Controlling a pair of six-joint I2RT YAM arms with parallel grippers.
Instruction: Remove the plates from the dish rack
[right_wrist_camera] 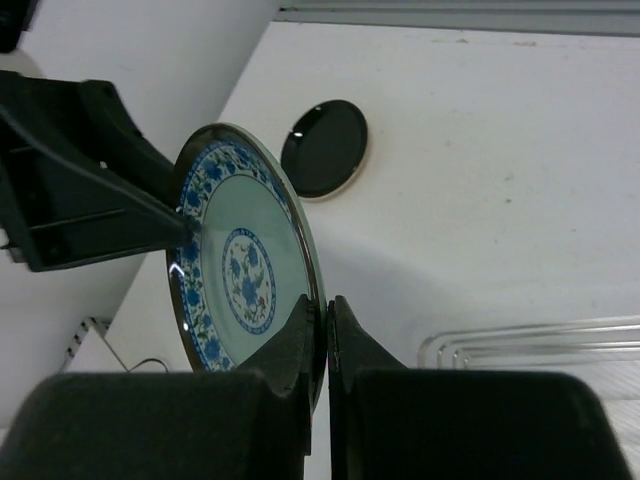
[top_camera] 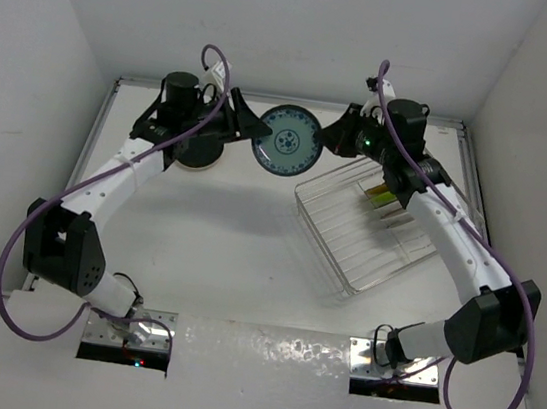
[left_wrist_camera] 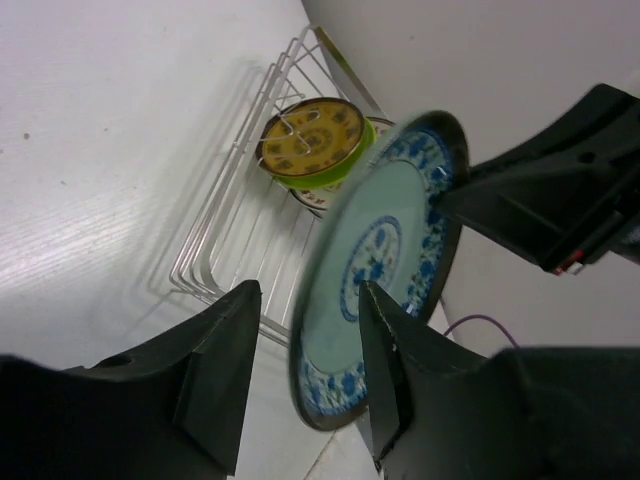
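Note:
A teal plate with a blue floral rim (top_camera: 287, 141) hangs upright above the table's far middle. My right gripper (top_camera: 334, 140) is shut on its right rim, which the right wrist view shows pinched between the fingertips (right_wrist_camera: 328, 300). My left gripper (top_camera: 247, 130) is partly open, its jaws straddling the plate's left rim (left_wrist_camera: 390, 250) and closing on it. The silver wire dish rack (top_camera: 331, 263) lies at the right. A yellow patterned plate (left_wrist_camera: 310, 138) and a lime green plate (left_wrist_camera: 320, 180) stand in its far end, seen as (top_camera: 380, 196) from above.
A dark round plate (right_wrist_camera: 323, 148) (top_camera: 199, 157) lies flat on the table at the far left, partly under my left arm. White walls close in the back and sides. The rack's corner shows in the right wrist view (right_wrist_camera: 520, 342).

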